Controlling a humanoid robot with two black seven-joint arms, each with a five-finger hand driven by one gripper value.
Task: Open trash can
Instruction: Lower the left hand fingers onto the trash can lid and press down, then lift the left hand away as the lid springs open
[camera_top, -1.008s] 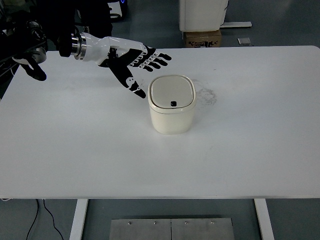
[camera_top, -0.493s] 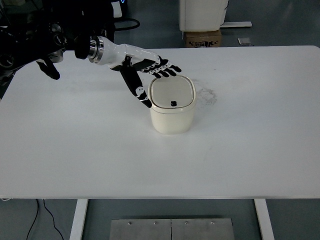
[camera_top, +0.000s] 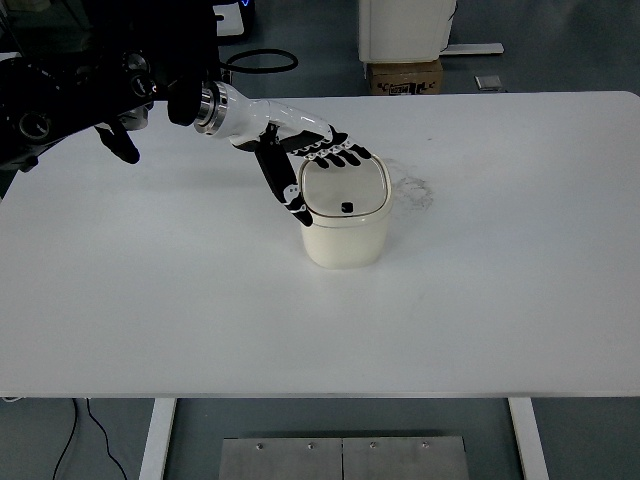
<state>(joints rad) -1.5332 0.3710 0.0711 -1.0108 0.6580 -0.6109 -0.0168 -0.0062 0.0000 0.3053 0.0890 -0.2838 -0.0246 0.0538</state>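
A small cream trash can (camera_top: 346, 225) with rounded corners stands near the middle of the white table (camera_top: 480, 300). Its flat lid (camera_top: 345, 190) is down and carries a small black button near its front edge. My left hand (camera_top: 305, 172), white with black finger segments, reaches in from the upper left. Its fingers (camera_top: 335, 157) are spread and lie over the lid's far left edge, while the thumb hangs down along the can's left side. Nothing is grasped. The right arm does not show.
Dark robot parts (camera_top: 70, 90) fill the upper left corner. Beyond the table's far edge stand a white unit (camera_top: 405, 28) and a cardboard box (camera_top: 405, 76). A faint smudge (camera_top: 415, 187) marks the table right of the can.
My left hand has moved right and slightly down, from open air left of the can to resting over the lid's far left edge. The can and its lid have not moved.
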